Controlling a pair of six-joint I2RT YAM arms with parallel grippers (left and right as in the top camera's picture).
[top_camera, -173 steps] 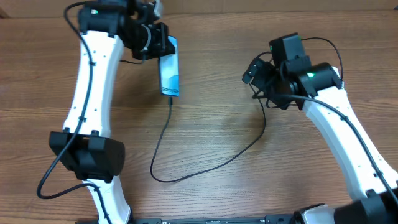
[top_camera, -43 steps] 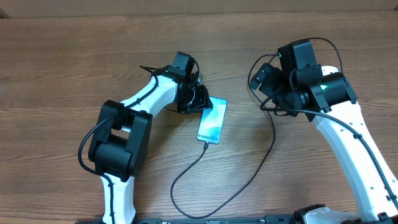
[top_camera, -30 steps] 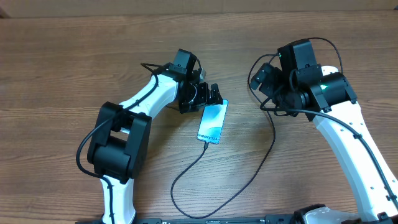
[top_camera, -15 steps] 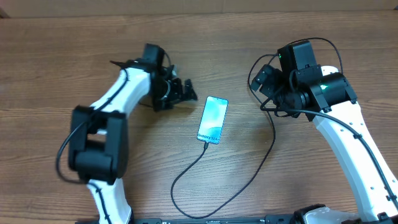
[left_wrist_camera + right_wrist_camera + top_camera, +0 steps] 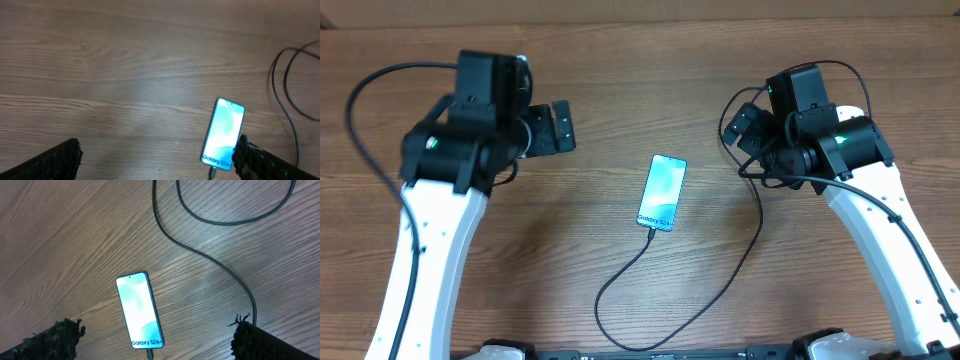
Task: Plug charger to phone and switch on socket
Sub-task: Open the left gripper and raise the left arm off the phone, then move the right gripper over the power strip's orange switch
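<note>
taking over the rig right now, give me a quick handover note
Left gripper: open, empty, off to the left of the phone.
Right gripper: open, empty, off to its right.
The phone lies flat, screen lit. The charger looks plugged into its bottom edge.
Done: charger to phone, as far as the views show.
Left: switch on the socket. Only its white end shows, behind the right gripper in the overhead view, so get it in clear view first.

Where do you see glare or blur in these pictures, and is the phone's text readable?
Left wrist view: a pale sheen on the table, the left fingertips dark and blurred, the phone text readable. Right wrist view: a sheen right of the phone, text sharp. Overhead view: even light, text too small to read.
</note>
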